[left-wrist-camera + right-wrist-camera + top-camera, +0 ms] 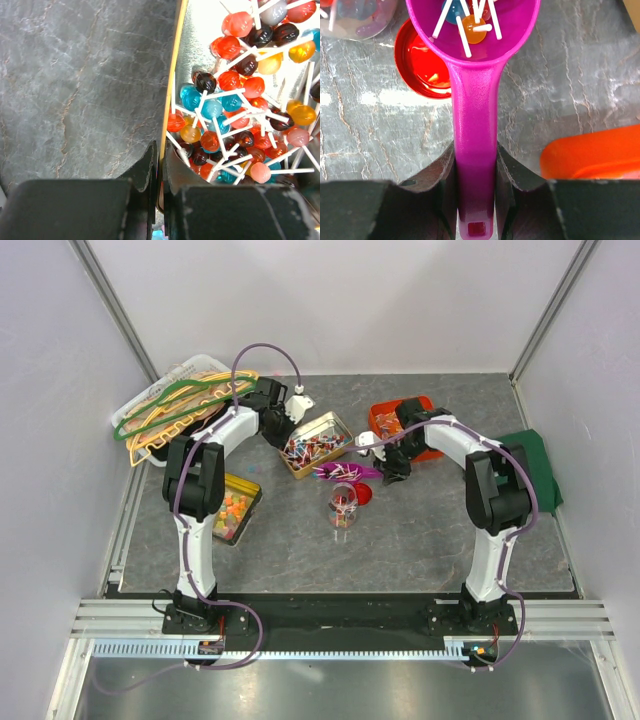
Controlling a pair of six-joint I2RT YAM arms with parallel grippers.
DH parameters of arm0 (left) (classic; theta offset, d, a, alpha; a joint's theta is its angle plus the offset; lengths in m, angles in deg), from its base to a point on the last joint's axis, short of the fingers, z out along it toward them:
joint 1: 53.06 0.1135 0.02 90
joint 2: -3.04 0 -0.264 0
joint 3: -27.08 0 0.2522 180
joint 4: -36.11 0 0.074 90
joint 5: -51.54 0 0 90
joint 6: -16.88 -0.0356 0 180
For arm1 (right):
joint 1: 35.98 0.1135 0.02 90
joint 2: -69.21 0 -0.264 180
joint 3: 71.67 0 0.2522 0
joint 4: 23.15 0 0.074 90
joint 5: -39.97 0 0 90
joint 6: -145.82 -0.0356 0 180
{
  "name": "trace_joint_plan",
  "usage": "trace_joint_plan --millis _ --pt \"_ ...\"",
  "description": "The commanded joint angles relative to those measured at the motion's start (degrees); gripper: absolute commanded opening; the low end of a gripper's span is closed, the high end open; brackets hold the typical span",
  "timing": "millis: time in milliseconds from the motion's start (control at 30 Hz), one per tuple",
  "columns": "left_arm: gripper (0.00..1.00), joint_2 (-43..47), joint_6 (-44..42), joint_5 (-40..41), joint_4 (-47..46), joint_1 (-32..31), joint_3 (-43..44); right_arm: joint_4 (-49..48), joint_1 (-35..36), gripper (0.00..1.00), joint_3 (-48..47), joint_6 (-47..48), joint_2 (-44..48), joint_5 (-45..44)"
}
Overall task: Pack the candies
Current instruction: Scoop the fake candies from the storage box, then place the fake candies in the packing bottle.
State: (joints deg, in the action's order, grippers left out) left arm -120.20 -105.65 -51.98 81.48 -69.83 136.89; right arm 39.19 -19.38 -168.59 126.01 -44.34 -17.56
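The candies are lollipops (235, 100) on white sticks, in red, blue, orange and dark colours, piled in a gold tin (318, 443). My left gripper (161, 165) is shut on the tin's rim (175, 75), one finger inside and one outside; in the top view it (285, 430) sits at the tin's left end. My right gripper (475, 165) is shut on the handle of the purple scoop (475, 100). The scoop holds a few lollipops (472, 30) and hovers (345, 472) just behind a clear jar (343, 508) partly filled with candies.
A round red lid (420, 70) lies beside the jar. A yellow tin (235, 508) of small pastel sweets sits by the left arm. An orange container (400, 420) and a green box (535, 465) are at the right. A white basket of hangers (180, 405) is back left.
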Motion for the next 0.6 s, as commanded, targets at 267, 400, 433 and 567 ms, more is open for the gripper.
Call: trace_joint_plan --millis 267,400,433,567 --pt "0.02 -0.2 1.8 -0.2 -2.4 0.9 0.0 -1.4 -4.2 0.00 -0.3 -1.7 5.7 8.7" --pt "0.02 -0.8 1.9 1.6 -2.8 0.9 -0.5 -1.9 -4.9 0.00 -0.5 -2.4 7.3 9.0" --pt "0.02 -0.9 1.8 2.5 -3.0 0.9 -0.5 -1.8 -5.3 0.00 -0.8 -2.5 7.6 9.0" --pt "0.02 -1.1 1.6 3.9 -3.2 0.9 -1.0 -0.2 -5.7 0.00 -1.1 -2.2 10.1 7.6"
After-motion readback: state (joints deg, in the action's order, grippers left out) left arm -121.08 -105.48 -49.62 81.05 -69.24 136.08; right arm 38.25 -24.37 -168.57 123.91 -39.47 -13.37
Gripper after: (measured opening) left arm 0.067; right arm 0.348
